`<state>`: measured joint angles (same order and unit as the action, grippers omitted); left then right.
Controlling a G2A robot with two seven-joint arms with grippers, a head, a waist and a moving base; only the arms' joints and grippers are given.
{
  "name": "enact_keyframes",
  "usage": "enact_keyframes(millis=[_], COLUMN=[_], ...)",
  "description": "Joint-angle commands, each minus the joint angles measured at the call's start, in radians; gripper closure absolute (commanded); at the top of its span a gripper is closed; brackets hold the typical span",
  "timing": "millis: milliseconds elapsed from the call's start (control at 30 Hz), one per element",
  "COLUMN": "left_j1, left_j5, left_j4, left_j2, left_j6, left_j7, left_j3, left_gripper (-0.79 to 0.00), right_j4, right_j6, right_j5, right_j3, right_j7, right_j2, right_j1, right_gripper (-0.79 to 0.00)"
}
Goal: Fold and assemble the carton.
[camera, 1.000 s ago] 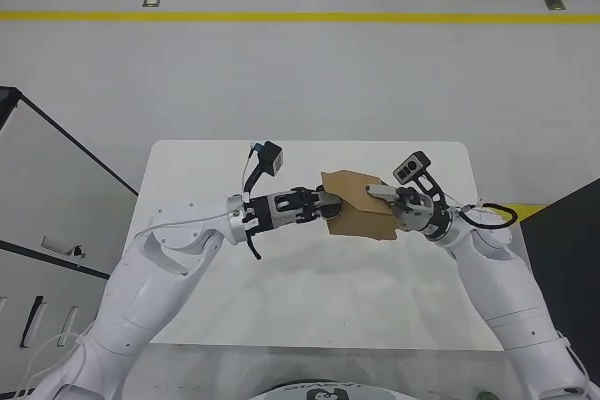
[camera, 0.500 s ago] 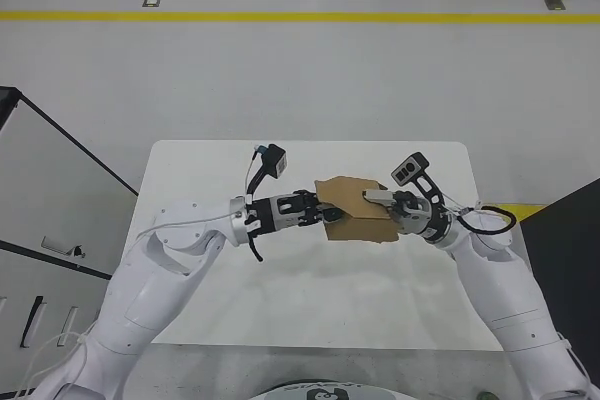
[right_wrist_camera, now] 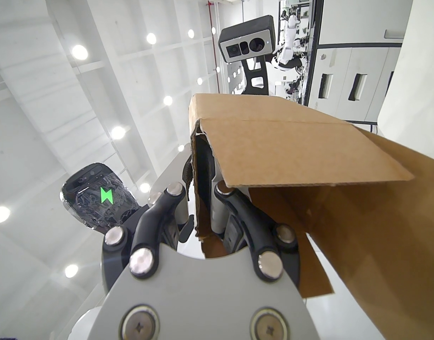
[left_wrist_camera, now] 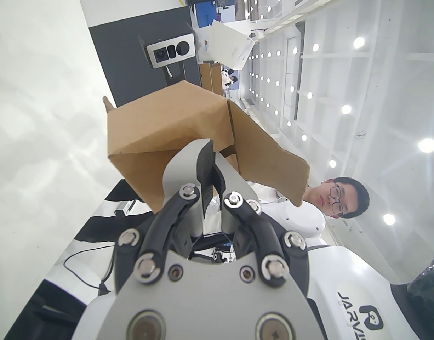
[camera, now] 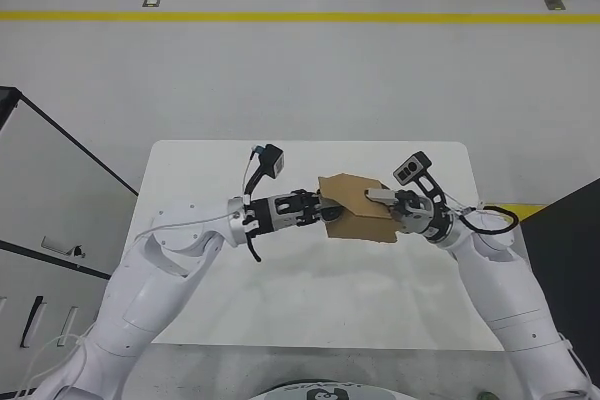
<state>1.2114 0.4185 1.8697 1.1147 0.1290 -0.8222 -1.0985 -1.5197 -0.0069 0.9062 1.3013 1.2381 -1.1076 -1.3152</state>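
Gripping, left tool (camera: 325, 210): closed at the left edge of the carton (camera: 358, 212), resting against the cardboard with none between the dark pads (left_wrist_camera: 205, 164).
Right tool (camera: 382, 197): clamped on the carton's far right corner, with a thin flap caught between the jaws (seen edge-on from the right wrist).
Carton: brown cardboard, partly opened out, held between the two tools over the middle of the counter (camera: 320, 300), slightly right of centre.
Panels: tilted rather than square, with one loose flap sticking out beside the left tool (uneven along its free edge).
Inside: hollow showing under the upper panel from the right wrist.
Contact with the counter: none, lifted clear.
Arms: left one in from the near left, right one in from the near right, meeting at the carton.
Counter: white, with rounded corners.
Surroundings: dark-edged cabinet (camera: 30, 200) just left of the counter; yellow line (camera: 300, 16) across the floor at the far side.
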Motion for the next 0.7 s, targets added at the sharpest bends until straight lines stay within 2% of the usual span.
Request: enact_keyframes(millis=[0, 400, 667], left_j1=[-0.002, 0.009, 0.008], left_j5=[0.000, 0.000, 0.003], left_j4=[-0.002, 0.003, 0.003], left_j2=[0.001, -0.004, -0.002], left_j6=[-0.001, -0.003, 0.001], left_j7=[0.000, 0.002, -0.007], left_j3=[0.005, -0.026, -0.008], left_gripper=[0.000, 0.000, 0.000], right_j4=[0.000, -0.001, -0.015], right_j6=[0.003, 0.005, 0.010], right_j5=[0.004, 0.000, -0.003], right_j3=[-0.003, 0.021, 0.005], right_j7=[0.001, -0.006, -0.007], right_j2=[-0.001, 0.004, 0.002], right_j1=[0.000, -0.006, -0.008], right_gripper=[0.000, 0.000, 0.000])
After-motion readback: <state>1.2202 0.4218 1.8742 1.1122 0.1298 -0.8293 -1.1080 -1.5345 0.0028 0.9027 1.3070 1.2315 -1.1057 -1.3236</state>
